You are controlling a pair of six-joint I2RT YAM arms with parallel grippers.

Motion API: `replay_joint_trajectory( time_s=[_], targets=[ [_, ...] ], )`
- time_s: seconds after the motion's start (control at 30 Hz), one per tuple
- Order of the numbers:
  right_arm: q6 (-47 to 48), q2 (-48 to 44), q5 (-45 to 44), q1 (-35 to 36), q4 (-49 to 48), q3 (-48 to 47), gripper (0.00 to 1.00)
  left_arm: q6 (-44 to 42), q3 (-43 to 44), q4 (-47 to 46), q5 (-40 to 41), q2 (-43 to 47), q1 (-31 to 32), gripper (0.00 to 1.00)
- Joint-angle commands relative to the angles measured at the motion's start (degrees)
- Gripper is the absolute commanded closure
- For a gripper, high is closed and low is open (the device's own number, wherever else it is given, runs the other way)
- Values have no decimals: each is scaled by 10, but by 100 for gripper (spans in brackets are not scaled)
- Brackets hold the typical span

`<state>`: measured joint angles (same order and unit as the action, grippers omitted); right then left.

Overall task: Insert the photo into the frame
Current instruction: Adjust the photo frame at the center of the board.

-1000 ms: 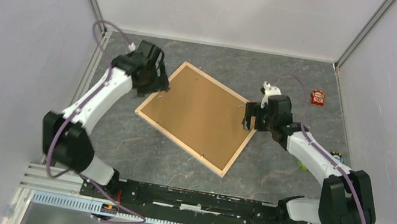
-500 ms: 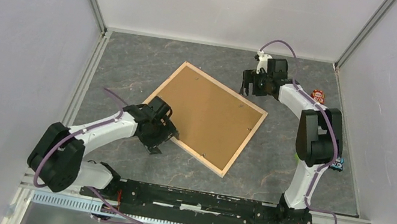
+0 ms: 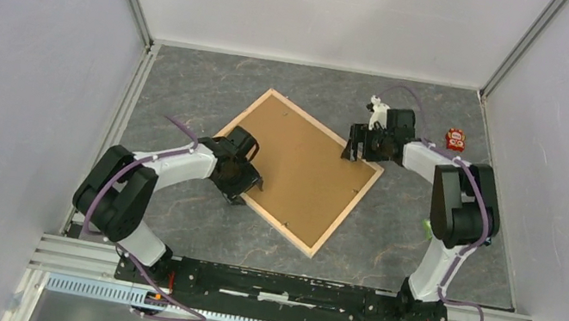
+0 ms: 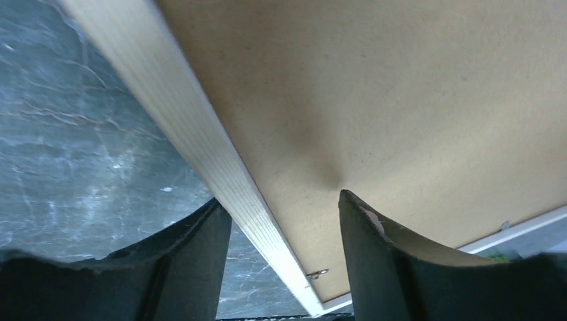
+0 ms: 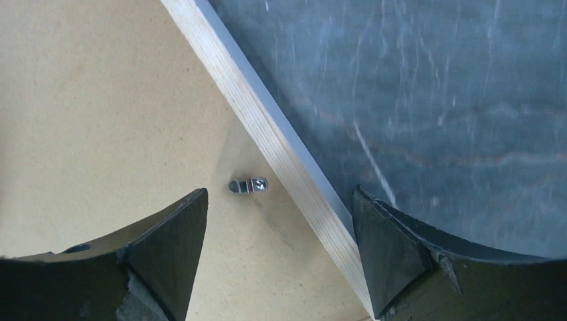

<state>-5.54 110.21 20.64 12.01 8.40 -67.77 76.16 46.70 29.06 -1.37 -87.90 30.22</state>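
Top view: the frame (image 3: 346, 212) is lying face down at an angle on the grey table (image 3: 188, 92), brown backing board (image 3: 301, 168) up. My left gripper (image 3: 246, 185) is at its near-left rail and my right gripper (image 3: 352, 150) is at the far-right rail.

Left wrist: jaws apart and straddling the pale rail, one finger (image 4: 200, 254) over the table, the other over the board. Nothing clamped.

Right wrist: jaws wide with the rail between them and a little metal clip (image 5: 247, 185) just inside it. Nothing held here either.
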Motion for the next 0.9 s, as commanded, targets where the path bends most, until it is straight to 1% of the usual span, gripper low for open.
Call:
replay_joint_trajectory(
  time_s=[0.0, 0.13, 0.2, 0.27, 0.3, 0.4, 0.5, 0.53, 0.63, 0.73, 0.87],
  targets=[
    [-38, -74, 7, 0, -4, 99, 17, -80, 41, 13, 38, -25, -33, 36],
    [-81, -164, 7, 7, -39, 221, 18, -148, 68, 33, 52, -40, -61, 44],
    [-94, -210, -1, 21, -52, 277, 18, -196, 90, 44, 63, -48, -76, 51],
    [-95, -254, -24, 40, -56, 318, 18, -249, 115, 58, 77, -55, -86, 58],
    [-92, -272, -43, 49, -51, 328, 18, -280, 123, 60, 83, -58, -89, 60],
    [-64, -302, -113, 59, -22, 327, 18, -338, 143, 81, 110, -65, -95, 65],
    [-26, -315, -190, 63, 8, 303, 18, -400, 147, 87, 114, -73, -99, 66],
    [-16, -321, -202, 67, 9, 298, 18, -419, 148, 89, 110, -78, -100, 66],
    [8, -327, -203, 84, 2, 292, 18, -450, 153, 97, 102, -92, -103, 71],
    [21, -307, -212, 97, 3, 278, 18, -460, 157, 96, 91, -106, -106, 77],
    [19, -291, -224, 105, -20, 276, 19, -451, 153, 86, 79, -107, -107, 78]
  ],
)
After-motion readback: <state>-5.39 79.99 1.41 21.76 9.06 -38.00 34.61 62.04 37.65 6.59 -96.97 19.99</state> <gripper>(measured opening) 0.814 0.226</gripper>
